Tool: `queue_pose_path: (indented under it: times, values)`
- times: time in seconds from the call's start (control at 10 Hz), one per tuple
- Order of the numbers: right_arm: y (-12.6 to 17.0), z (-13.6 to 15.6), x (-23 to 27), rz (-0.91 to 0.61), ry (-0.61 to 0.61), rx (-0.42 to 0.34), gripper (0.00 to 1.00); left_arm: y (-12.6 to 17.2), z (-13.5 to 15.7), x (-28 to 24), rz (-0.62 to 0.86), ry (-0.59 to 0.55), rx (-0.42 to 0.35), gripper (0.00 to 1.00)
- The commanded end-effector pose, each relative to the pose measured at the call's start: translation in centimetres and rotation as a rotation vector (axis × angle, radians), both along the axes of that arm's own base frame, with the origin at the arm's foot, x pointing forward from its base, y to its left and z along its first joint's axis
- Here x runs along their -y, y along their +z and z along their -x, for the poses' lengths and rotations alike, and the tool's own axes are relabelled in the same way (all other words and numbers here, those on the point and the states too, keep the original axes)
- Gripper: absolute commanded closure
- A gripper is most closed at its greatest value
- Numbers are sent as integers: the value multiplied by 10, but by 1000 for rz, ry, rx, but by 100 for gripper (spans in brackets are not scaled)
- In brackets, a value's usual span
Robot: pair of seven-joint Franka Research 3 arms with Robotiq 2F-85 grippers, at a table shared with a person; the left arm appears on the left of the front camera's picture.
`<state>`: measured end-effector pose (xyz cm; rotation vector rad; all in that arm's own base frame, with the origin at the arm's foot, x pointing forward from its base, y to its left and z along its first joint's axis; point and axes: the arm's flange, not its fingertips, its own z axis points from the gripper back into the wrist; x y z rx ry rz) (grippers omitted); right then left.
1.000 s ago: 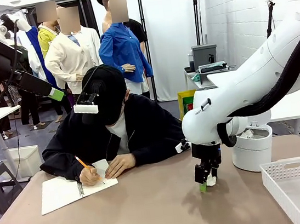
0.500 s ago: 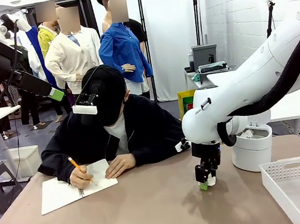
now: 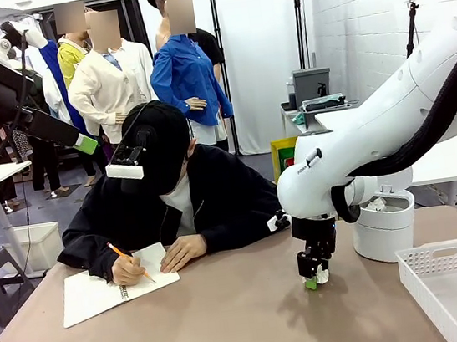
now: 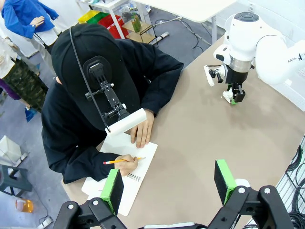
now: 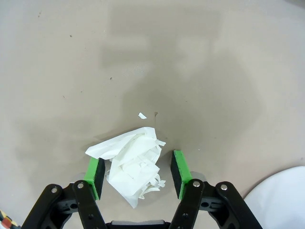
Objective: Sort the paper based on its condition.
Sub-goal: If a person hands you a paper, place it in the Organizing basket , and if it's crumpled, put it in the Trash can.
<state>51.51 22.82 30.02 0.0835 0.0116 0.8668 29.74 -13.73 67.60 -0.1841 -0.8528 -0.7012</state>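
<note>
Crumpled paper [image 5: 131, 164] lies on the table [image 5: 200, 71] between the right gripper [image 5: 137, 177] pads, set narrow: one touching, one just clear. The wad looks light, soft and compressible, so pinch across its bulk. Left gripper [image 4: 169, 183] stands wide, empty.

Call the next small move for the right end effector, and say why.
Probably close the right end effector the rest of the way on the crumpled paper. The paper lies on the table between the green pads. One pad sits close against it and a gap shows at the other, so it doesn't look gripped yet.
</note>
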Motion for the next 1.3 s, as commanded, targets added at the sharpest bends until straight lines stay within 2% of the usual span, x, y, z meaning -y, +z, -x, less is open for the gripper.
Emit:
queue_pose_path:
  times: [0.0, 0.1, 0.2, 0.4, 0.5, 0.7, 0.9, 1.1, 1.2]
  values:
    - [0, 0, 0, 0, 0, 0, 40, 0, 0, -1, 6, 0, 2, 0]
    - [1, 1, 0, 0, -34, 36, 60, 0, 0, -1, 6, 0, 2, 0]
    - [1, -1, 0, -1, -1, 2, 60, 0, 0, -1, 6, 0, 2, 0]
    - [4, -3, 2, -4, -9, 13, 60, 0, 0, -1, 6, 0, 2, 0]
    - [19, 11, -7, -24, -4, 31, 60, 0, 0, -1, 6, 0, 2, 0]
    - [69, 25, -18, -22, 7, 43, 60, 0, 0, -1, 6, 0, 2, 0]
    - [132, 29, -18, 11, -50, 87, 60, 0, 0, -1, 6, 0, 2, 0]
    - [178, 33, -13, -37, -89, 113, 60, 0, 0, -1, 6, 0, 2, 0]
    - [201, 35, -8, -49, -108, 157, 60, 0, 0, -1, 6, 0, 2, 0]
